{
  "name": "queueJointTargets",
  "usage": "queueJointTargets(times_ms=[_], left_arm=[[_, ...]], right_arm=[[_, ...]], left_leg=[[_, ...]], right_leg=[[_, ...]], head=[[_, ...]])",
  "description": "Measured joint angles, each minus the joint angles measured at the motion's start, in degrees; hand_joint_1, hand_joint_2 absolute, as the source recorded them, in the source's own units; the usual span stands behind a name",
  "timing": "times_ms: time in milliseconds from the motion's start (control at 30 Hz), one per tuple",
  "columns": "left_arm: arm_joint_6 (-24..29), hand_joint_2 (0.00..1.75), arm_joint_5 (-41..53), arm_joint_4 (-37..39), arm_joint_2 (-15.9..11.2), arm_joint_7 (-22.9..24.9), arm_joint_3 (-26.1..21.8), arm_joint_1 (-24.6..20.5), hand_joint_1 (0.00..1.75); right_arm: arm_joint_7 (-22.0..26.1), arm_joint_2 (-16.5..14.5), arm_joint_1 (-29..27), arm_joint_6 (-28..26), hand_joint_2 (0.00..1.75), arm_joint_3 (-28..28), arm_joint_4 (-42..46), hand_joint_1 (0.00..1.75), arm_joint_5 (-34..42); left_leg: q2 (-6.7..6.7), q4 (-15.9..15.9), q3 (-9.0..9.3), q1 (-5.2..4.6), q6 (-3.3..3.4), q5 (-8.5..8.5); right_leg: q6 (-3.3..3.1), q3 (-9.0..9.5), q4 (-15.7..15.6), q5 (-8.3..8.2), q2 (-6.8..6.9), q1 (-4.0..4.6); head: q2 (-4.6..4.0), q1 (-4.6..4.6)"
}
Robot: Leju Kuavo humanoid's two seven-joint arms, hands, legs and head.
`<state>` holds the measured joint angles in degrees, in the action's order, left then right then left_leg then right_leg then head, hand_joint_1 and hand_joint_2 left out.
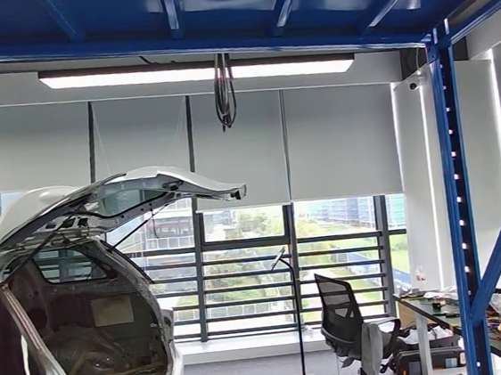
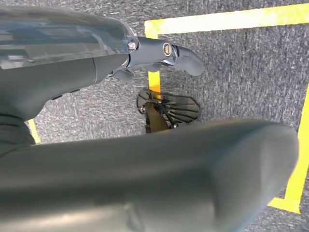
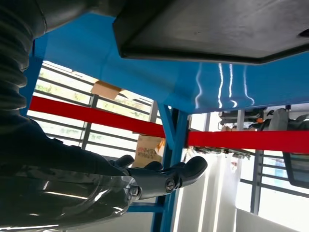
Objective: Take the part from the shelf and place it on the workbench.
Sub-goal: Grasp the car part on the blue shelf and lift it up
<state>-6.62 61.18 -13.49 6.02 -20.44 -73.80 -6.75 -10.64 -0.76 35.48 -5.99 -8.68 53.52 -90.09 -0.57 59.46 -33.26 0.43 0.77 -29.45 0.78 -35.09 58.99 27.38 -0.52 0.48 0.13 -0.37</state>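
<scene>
A dark flat part (image 3: 218, 29) with a raised rim lies against the glossy blue shelf plate (image 3: 153, 82) in the right wrist view. My right hand (image 3: 153, 179) is raised close to it, fingers stretched out straight and apart from the part, holding nothing. My left hand (image 2: 156, 50) hangs over grey carpet with its fingers extended and nothing in it. In the head view the blue shelf frame (image 1: 459, 219) surrounds the picture.
A white car body (image 1: 78, 313) with its tailgate raised stands at the left. An office chair (image 1: 347, 330) and a cluttered table (image 1: 443, 309) with boxes and bags are at the right, before large windows. Yellow tape lines (image 2: 226, 20) mark the carpet. A red shelf beam (image 3: 247, 140) crosses near my right hand.
</scene>
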Motion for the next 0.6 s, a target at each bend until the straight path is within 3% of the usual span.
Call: queueJointTargets(times_ms=[600], left_arm=[[-0.1, 0.00, -0.6, 0.0, 1.1, 0.1, 0.0, 0.0, 0.00]], right_arm=[[0.0, -3.0, 5.1, 0.0, 1.75, -2.7, -8.1, 0.00, 0.0]], left_leg=[[-0.01, 0.0, 0.00, 0.01, 0.00, 0.01]], right_leg=[[0.00, 0.01, 0.0, 0.00, 0.00, 0.00]], head=[[0.00, 0.00]])
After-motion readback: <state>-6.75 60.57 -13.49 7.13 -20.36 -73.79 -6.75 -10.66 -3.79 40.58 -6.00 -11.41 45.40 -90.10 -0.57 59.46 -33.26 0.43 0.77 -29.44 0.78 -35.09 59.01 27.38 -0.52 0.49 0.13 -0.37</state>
